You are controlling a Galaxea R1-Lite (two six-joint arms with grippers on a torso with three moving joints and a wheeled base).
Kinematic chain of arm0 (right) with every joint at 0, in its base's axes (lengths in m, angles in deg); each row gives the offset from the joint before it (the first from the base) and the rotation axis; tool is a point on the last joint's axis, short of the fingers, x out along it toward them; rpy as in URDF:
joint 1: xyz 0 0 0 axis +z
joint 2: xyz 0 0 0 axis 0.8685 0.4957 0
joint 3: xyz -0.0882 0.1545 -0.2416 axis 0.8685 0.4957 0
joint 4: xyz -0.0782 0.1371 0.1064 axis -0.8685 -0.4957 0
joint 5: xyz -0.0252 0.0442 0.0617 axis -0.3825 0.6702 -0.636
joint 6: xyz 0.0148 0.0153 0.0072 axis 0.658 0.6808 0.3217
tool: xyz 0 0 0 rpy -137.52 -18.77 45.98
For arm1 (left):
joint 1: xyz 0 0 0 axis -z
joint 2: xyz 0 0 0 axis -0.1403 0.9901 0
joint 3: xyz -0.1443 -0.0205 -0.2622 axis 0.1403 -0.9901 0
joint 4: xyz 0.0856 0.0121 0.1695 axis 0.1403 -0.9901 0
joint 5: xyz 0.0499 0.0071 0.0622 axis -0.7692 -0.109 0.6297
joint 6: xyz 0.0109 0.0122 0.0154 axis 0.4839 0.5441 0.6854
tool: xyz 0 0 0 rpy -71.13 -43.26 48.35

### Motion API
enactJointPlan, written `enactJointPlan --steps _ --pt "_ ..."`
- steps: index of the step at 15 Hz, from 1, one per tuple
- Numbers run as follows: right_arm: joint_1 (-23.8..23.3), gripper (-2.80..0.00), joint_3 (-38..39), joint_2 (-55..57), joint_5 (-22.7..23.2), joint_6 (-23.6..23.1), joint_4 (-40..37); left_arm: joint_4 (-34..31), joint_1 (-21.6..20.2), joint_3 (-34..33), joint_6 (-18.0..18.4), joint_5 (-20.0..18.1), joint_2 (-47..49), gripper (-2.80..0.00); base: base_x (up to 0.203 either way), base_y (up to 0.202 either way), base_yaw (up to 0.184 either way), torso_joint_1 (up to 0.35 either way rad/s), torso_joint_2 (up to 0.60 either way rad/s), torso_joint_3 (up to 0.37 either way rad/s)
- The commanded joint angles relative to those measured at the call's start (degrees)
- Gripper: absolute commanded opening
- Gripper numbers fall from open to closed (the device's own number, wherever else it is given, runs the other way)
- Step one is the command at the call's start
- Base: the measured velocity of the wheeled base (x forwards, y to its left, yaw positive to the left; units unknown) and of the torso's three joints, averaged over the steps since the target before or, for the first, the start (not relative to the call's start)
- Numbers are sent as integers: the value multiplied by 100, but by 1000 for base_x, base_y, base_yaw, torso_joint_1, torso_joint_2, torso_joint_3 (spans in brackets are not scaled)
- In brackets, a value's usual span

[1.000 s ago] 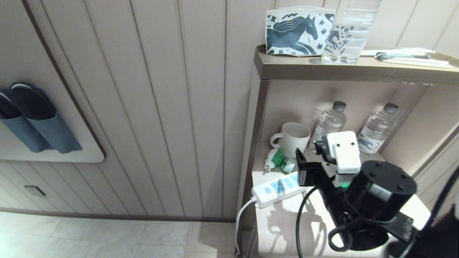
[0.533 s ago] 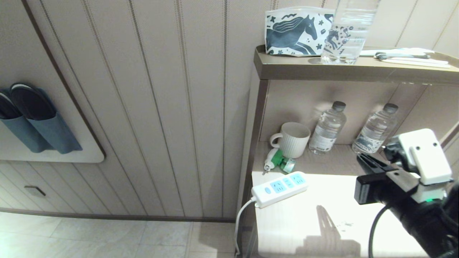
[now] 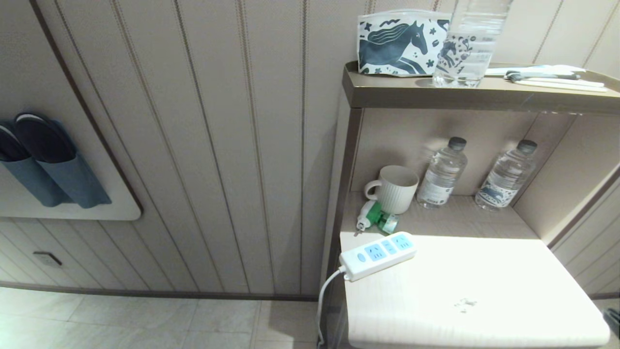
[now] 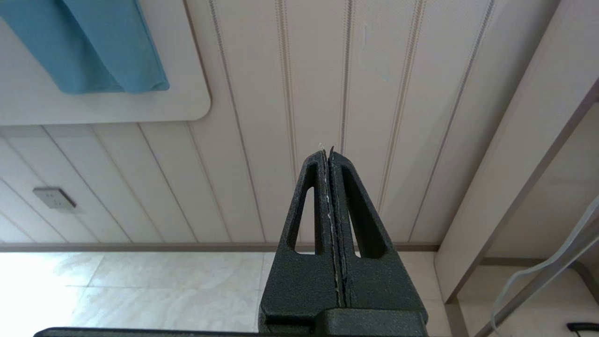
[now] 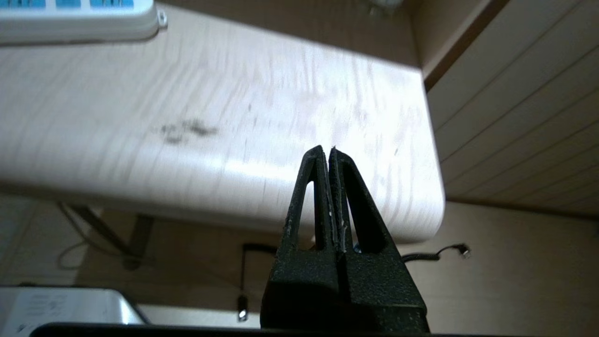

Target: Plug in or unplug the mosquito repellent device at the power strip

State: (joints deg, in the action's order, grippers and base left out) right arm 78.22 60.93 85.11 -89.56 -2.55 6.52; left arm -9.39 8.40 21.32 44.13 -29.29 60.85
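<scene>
Right hand (image 5: 329, 154) is pressed shut on nothing, hanging off the front edge of the desk (image 5: 234, 140) and out of my head view; left hand (image 4: 327, 154) is likewise closed and empty, parked facing the panelled wall. I see the mosquito repellent device (image 3: 374, 216) lying on its side, unplugged, just beside the mug (image 3: 395, 188) and a little behind the power strip (image 3: 377, 254), whose three sockets are bare. My worry, if plugging in comes next: the device is tilted against the mug, so a pinch could nudge the mug or roll the bottle away. I also judge the strip sits loose near the desk's corner, so pushing prongs in could slide it off.
</scene>
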Motion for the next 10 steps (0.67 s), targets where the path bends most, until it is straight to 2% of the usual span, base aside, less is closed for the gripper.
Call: enactJointPlan --steps 1,3,6,10 --pt "-670 -280 481 -1466 659 589 -794 5 2 0 1 -3 7 -280 0 0 0 0 0 0" --pt "-1168 -280 638 -1553 1054 805 -942 5 2 0 1 -3 7 -280 0 0 0 0 0 0" --pt "-1586 -280 769 -2040 2193 648 -1000 5 5 0 1 -3 7 -280 0 0 0 0 0 0" --pt "-1728 -280 809 -2688 2423 395 -1406 5 2 0 1 -3 7 -280 0 0 0 0 0 0"
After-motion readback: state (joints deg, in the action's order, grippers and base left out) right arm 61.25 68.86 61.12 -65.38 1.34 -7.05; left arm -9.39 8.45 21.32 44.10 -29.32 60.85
